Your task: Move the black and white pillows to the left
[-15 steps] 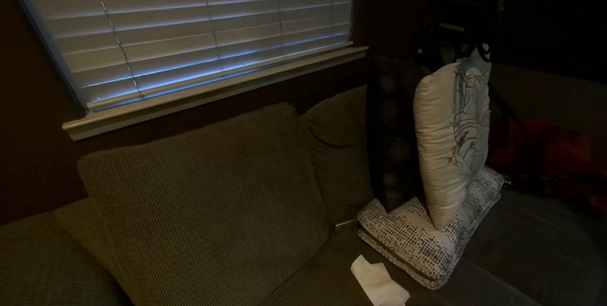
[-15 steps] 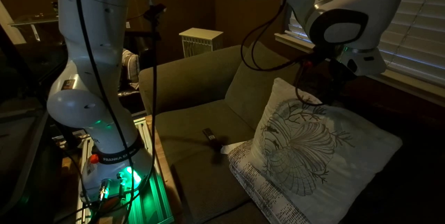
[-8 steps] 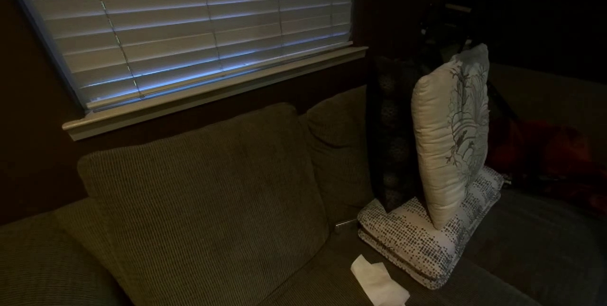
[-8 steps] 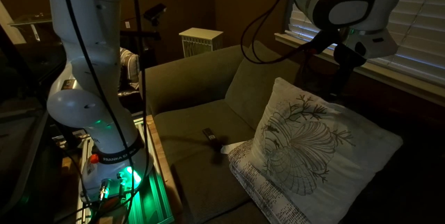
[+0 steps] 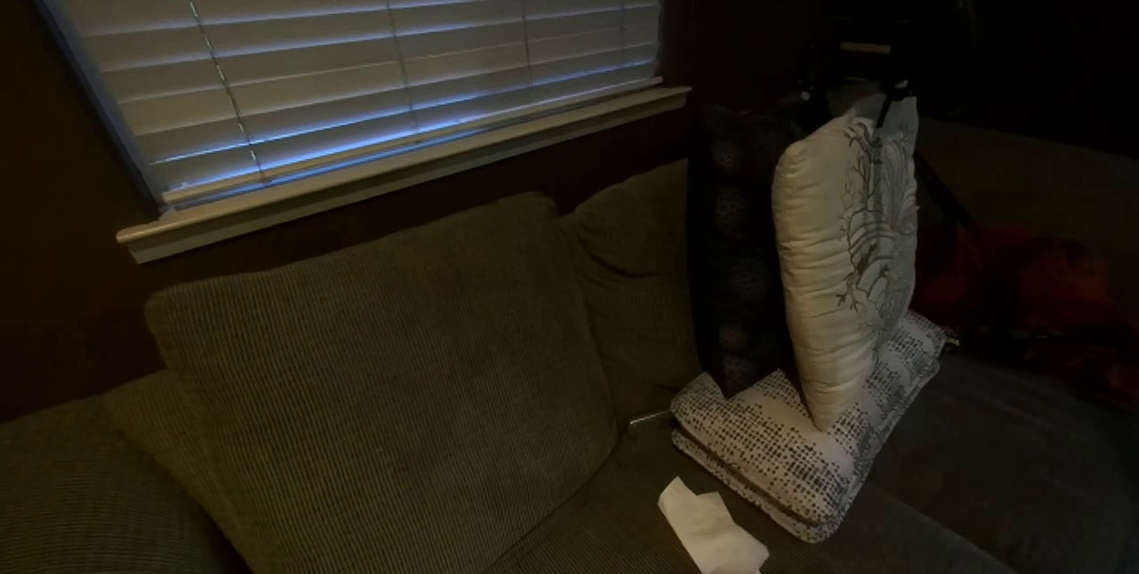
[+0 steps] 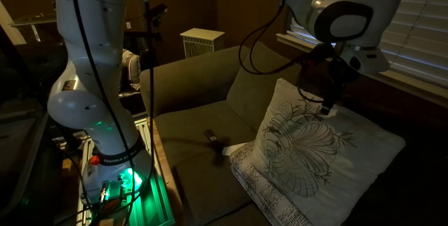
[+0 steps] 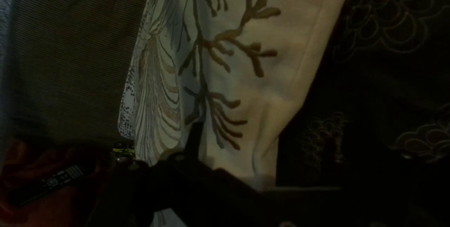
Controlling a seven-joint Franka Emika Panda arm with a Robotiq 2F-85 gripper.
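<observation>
The pincer (image 5: 847,113) gapes wide astride the top edge of the white pillow (image 5: 832,280); the black pillow (image 5: 734,262) stands near its jaws; well below lies the patterned pillow (image 5: 770,454).

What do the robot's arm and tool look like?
The arm is white and rounded, with black cables alongside and a black base band lettered FRANKA. By it sit a red knob and a green light. The tool is black, details shadowed.

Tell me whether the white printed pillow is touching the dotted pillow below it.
Touching: in an exterior view, the white printed pillow stands with its lower corner directly on top of the dotted pillow, no gap showing.
</observation>
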